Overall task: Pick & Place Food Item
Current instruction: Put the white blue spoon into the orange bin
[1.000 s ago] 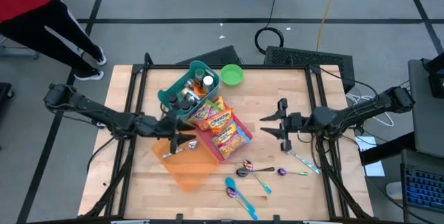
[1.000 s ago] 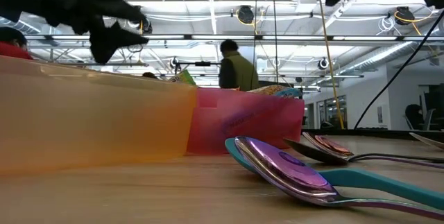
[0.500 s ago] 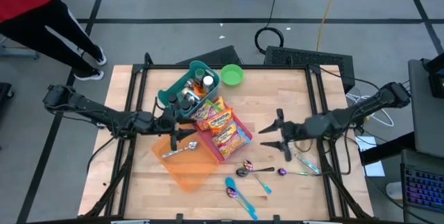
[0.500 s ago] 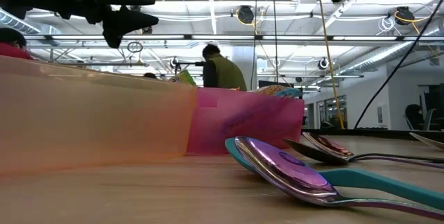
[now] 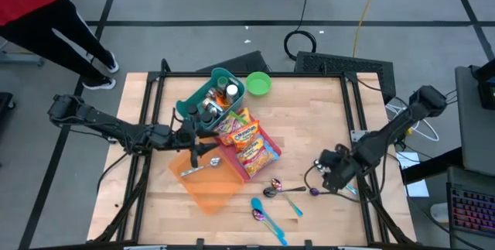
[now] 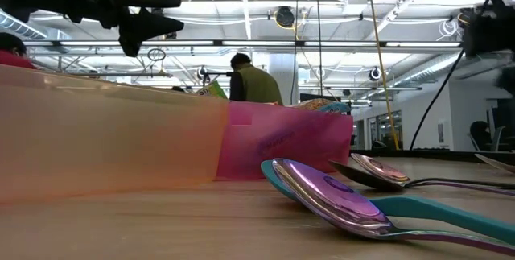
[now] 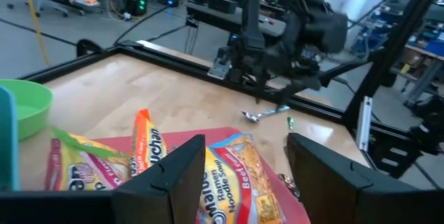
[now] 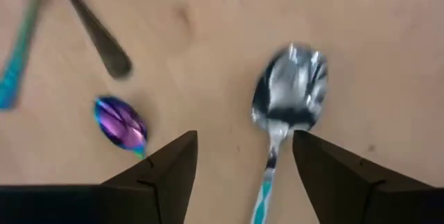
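Note:
Several ramen packets [image 5: 246,142] lie in a pink tray [image 5: 267,157] at the table's middle; in the left wrist view the ramen packets [image 7: 229,182] sit just ahead of my fingers. My left gripper [image 5: 207,151] [image 7: 246,161] hovers level and open at the pink tray's left side, over the orange tray [image 5: 207,184]. My right gripper [image 5: 323,176] [image 8: 243,154] points down, open, above loose spoons at the near right. A silver spoon with a teal handle [image 8: 286,99] lies between its fingers on the table.
A teal basket [image 5: 210,101] of small items and a green bowl [image 5: 258,84] stand at the back. One spoon [image 5: 201,167] lies in the orange tray. More spoons [image 5: 280,190] [image 5: 263,213] lie near the front edge. A person stands in the room behind.
My right gripper has swung from the table's right middle toward the near edge and dropped, tipping from level to pointing down over the spoons. My left gripper has rolled a little in place. The trays, packets and spoons have not moved.

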Motion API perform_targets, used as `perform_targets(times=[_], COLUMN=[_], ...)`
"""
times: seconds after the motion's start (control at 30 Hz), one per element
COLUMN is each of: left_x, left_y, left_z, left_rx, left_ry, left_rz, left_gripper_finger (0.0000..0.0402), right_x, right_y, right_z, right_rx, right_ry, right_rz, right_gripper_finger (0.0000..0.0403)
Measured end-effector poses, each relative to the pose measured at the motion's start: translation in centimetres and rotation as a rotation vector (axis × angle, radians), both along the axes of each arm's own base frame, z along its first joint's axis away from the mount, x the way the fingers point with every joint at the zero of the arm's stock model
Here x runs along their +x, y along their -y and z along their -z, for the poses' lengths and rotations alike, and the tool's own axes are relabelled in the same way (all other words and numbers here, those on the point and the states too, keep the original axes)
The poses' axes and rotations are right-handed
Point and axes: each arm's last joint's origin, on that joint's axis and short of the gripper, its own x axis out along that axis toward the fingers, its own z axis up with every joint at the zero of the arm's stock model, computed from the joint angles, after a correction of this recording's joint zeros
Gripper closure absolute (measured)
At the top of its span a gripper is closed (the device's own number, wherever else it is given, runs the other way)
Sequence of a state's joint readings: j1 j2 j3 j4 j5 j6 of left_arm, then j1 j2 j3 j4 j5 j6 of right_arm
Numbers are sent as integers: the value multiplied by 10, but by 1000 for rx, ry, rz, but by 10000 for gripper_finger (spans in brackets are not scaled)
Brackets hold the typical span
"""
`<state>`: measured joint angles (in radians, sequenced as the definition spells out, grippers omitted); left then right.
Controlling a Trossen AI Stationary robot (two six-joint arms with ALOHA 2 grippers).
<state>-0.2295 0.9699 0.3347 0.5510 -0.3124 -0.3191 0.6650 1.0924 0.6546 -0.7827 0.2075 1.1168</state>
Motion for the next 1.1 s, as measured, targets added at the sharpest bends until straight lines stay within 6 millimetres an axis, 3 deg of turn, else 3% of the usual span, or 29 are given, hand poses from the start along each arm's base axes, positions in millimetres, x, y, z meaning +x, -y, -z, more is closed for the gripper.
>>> perform_targets(times=[0.2, 0.43, 0.57, 0.8, 1.1], left_x=[0, 1, 1, 1, 1], left_y=[-3, -7, -9, -11, -11], left_z=[0, 0, 0, 1, 1], left_rx=[7, -14, -15, -16, -1], left_ry=[1, 4, 3, 0, -3], left_rz=[-75, -101, -112, -122, -121], left_gripper_finger=[190, 190, 190, 190, 190], right_x=[-20, -27, -29, -31, -27], right_y=[3, 9, 11, 12, 10], right_z=[31, 53, 55, 56, 49], right_rx=[-35, -26, -37, -29, -27], right_ry=[-80, -68, -89, -108, -26], right_rz=[45, 23, 48, 82, 112], right_gripper_finger=[197, 231, 274, 388, 397])
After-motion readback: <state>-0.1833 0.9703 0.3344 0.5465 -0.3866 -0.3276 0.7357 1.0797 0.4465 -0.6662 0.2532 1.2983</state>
